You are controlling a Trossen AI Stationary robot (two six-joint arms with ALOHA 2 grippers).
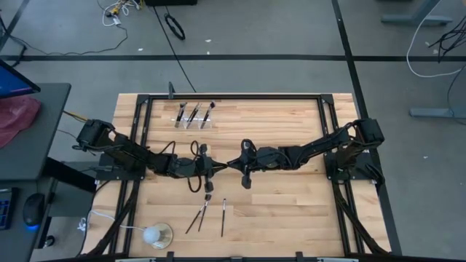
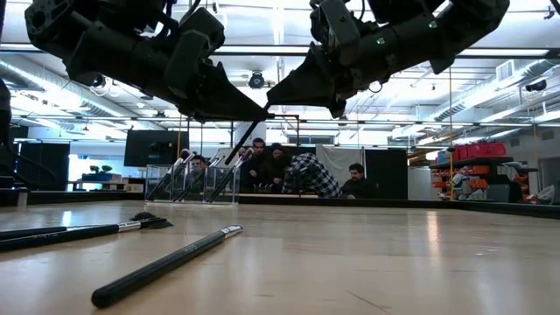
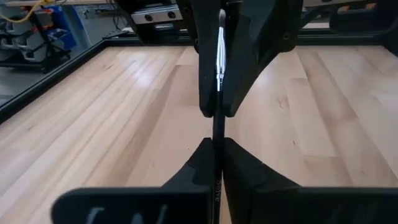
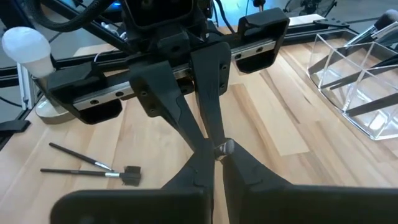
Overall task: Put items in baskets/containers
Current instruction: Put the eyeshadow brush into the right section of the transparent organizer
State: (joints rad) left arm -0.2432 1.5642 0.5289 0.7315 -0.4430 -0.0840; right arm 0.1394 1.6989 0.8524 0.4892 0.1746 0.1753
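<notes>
A makeup brush (image 3: 219,62) is held between both pincers above the middle of the worktop (image 1: 291,211).

The left pincer (image 3: 214,146) and the right pincer (image 4: 214,163) are met tip to tip over the worktop's centre, each clenched on the same thin brush, whose long axis is seen to run from one pincer to the other, along the line joining the left and right edges. Three loose brushes (image 1: 204,215) are laid on the wood toward the near edge, their handles running roughly from the near edge toward the far one; one (image 2: 166,262) is shown lying flat in the low view. More brushes (image 1: 195,113) are stood tilted in the clear holder (image 4: 357,81) near the far edge. A white ball (image 1: 152,234) is seated near the near left corner.
</notes>
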